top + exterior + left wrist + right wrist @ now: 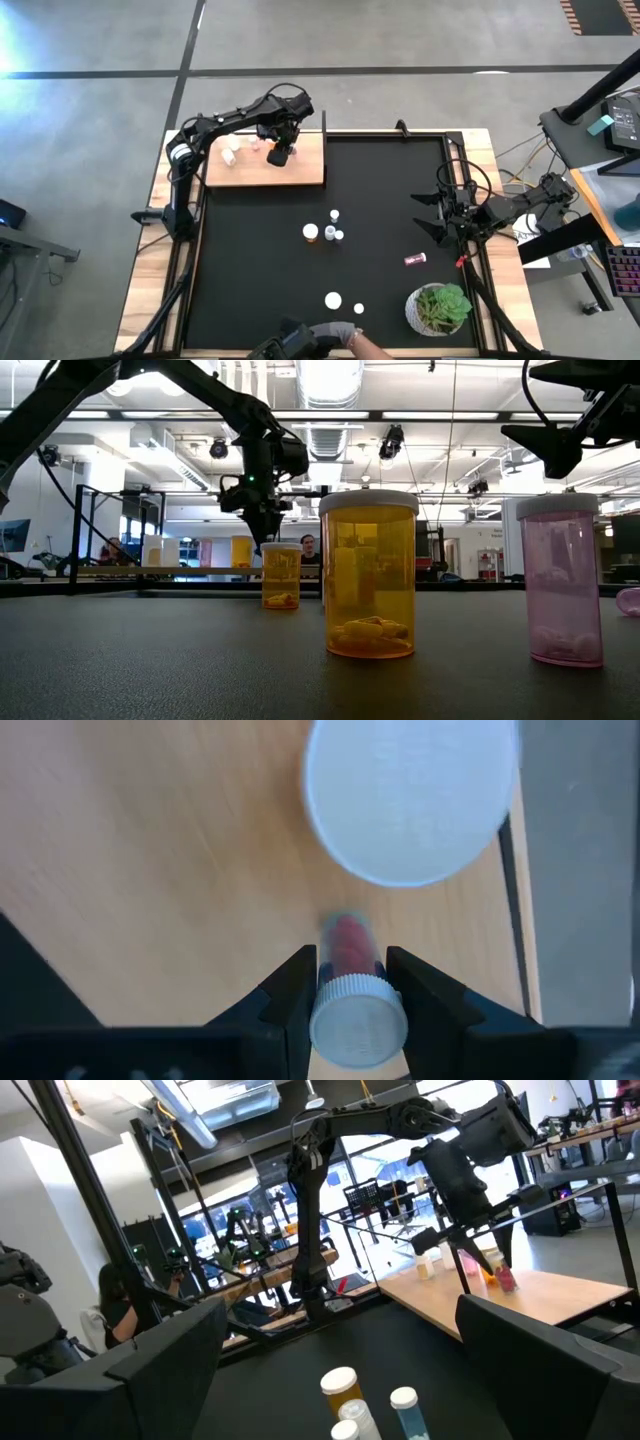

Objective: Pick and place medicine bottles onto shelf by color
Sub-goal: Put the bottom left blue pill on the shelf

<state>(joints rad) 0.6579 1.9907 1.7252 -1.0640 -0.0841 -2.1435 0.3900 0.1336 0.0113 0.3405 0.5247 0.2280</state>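
**Over the shelf, a red bottle in my left grip**

Between my left fingers (290,1005) sits a small red bottle (350,985) with a white cap, clamped on both sides, right above the light-wood shelf (300,172). Just past it stands a bigger white-capped bottle (410,800) on the same board. Farther along the shelf, two more small bottles (232,150) wait near the far-left end. Out on the black mat (260,260), a cluster of bottles (325,232) stands mid-table, and a pink one (415,259) lies on its side near the potted plant (440,308). My right gripper (428,214) hangs wide open at the mat's right edge.
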